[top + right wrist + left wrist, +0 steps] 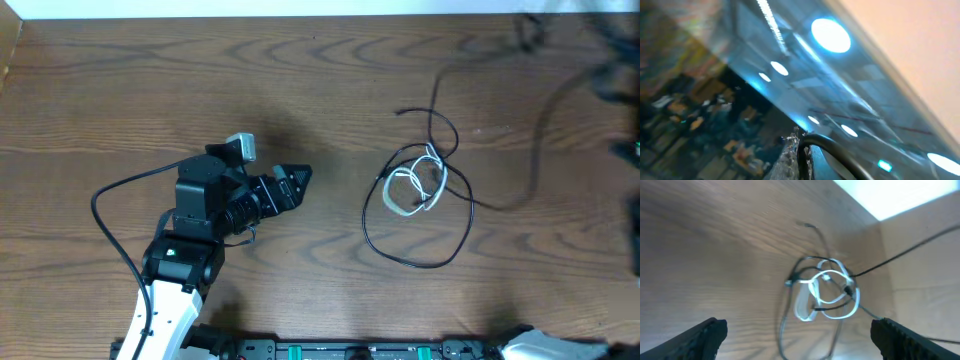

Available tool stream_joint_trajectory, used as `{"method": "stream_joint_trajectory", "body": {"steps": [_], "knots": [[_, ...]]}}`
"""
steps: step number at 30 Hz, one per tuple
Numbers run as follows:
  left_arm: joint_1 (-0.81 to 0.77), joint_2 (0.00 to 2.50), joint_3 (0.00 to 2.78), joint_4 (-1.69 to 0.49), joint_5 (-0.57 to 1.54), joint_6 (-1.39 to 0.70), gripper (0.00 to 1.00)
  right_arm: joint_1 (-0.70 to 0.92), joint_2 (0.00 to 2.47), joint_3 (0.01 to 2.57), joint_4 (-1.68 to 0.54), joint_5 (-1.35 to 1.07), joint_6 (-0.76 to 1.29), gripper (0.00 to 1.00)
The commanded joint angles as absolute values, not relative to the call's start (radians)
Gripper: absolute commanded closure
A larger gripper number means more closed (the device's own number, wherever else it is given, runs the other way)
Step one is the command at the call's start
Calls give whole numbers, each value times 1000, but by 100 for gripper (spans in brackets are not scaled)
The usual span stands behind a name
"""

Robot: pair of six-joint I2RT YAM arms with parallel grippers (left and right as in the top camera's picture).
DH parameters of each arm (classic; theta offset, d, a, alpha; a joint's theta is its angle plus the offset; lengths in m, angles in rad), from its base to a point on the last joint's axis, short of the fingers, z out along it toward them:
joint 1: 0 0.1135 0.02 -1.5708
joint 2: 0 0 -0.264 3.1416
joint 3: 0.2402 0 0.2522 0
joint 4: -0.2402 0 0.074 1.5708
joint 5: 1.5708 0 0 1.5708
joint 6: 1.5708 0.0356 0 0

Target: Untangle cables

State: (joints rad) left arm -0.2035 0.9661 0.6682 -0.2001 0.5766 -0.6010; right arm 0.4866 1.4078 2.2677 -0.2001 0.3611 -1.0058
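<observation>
The cables lie tangled right of the table's middle. A short white cable is coiled inside a wide black cable loop. A second black cable leads off from the knot, up toward the far right. My left gripper is open and empty, pointing at the tangle from its left and well apart from it. In the right wrist view my right gripper is shut on a black cable and points up at ceiling lights.
The wooden table reaches a pale strip along its far edge. Dark blurred shapes of the right arm fill the right edge of the overhead view. The left arm's own thick black wire loops at the lower left.
</observation>
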Motion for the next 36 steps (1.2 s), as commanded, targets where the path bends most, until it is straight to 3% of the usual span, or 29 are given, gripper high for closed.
{"method": "stream_joint_trajectory", "body": {"steps": [1, 6, 11, 19, 27, 36], "knots": [[-221, 968, 691, -118, 769, -568, 4, 455, 1379, 2275, -239, 379, -908, 99], [-329, 968, 691, 88, 846, -431, 3, 445, 1352, 2275, -337, 330, -763, 99], [-461, 971, 691, 102, 608, -388, 1, 442, 1374, 2275, -493, 336, -496, 99], [-522, 981, 691, -36, 360, -381, 0, 426, 1565, 2274, -936, 308, -294, 99], [-522, 981, 691, -234, 204, -381, 0, 331, 1742, 2274, -1277, 292, 113, 99], [-522, 997, 691, -269, 170, -381, 0, 156, 1817, 2274, -1464, 173, 109, 99]]}}
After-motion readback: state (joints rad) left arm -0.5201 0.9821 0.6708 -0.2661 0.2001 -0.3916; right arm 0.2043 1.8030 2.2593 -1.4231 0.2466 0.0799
